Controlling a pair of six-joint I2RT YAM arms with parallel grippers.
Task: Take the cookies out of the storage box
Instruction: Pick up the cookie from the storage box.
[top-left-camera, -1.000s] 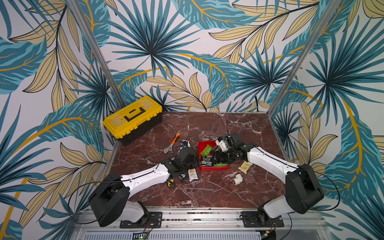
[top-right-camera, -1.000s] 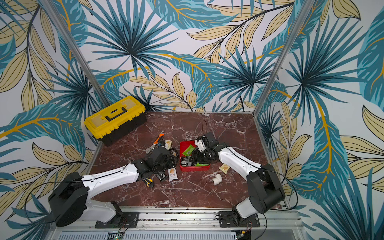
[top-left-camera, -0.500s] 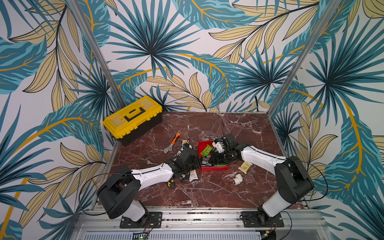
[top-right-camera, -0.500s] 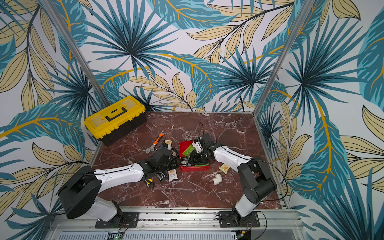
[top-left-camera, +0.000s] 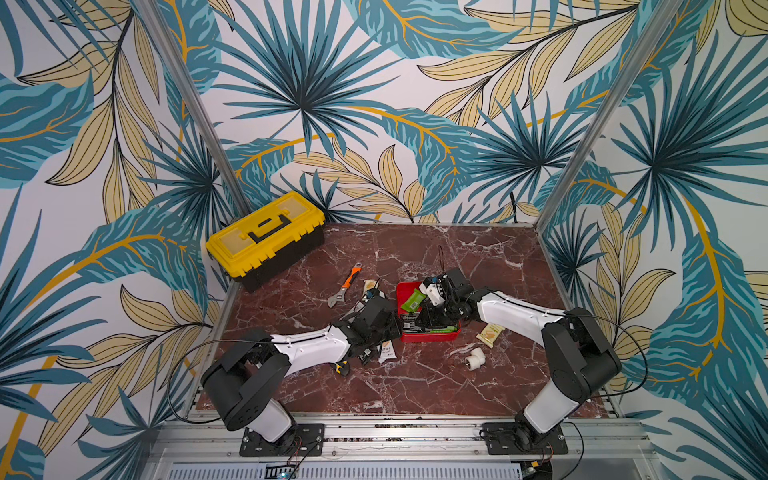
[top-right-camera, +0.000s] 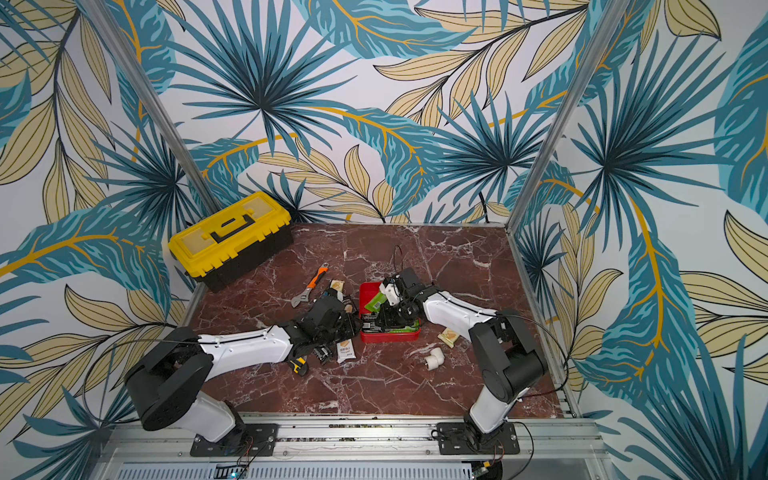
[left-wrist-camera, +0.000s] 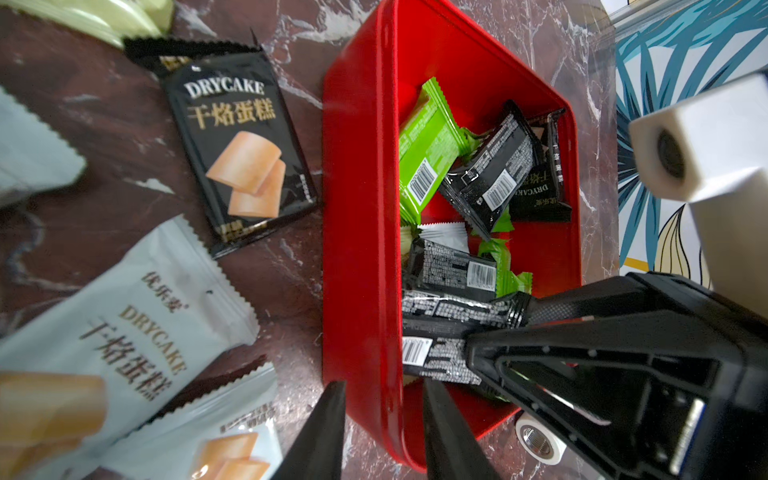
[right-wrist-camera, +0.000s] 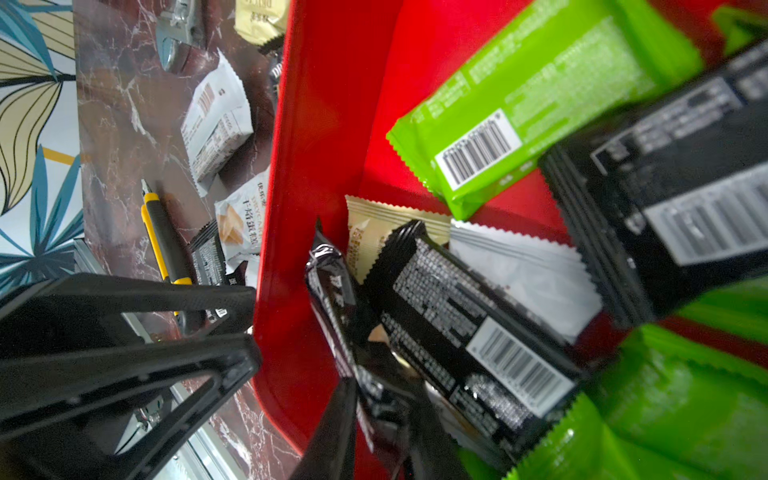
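Observation:
The red storage box (top-left-camera: 432, 336) sits mid-table and holds several cookies in black, green (left-wrist-camera: 428, 153), cream and white wrappers. My right gripper (right-wrist-camera: 382, 390) reaches down into the box (right-wrist-camera: 324, 124), shut on a crumpled black packet (right-wrist-camera: 332, 291) by the wall nearest my left arm. My left gripper (left-wrist-camera: 384, 384) straddles that wall (left-wrist-camera: 357, 208), one finger outside and one inside, with a thin gap showing on the inner side. In both top views the two grippers (top-left-camera: 390, 328) (top-right-camera: 386, 320) meet at the box's front left corner.
Outside the box lie a black cookie packet (left-wrist-camera: 241, 149), white ones (left-wrist-camera: 137, 316) and a cream one (top-left-camera: 490, 334). Nearby are a yellow-lidded toolbox (top-left-camera: 266, 239), an orange-handled wrench (top-left-camera: 345, 286), a white pipe elbow (top-left-camera: 473, 359) and a yellow-black utility knife (right-wrist-camera: 164, 232).
My right gripper has dropped deeper into the box and closed on the black packet. My left gripper's jaws have narrowed around the box wall.

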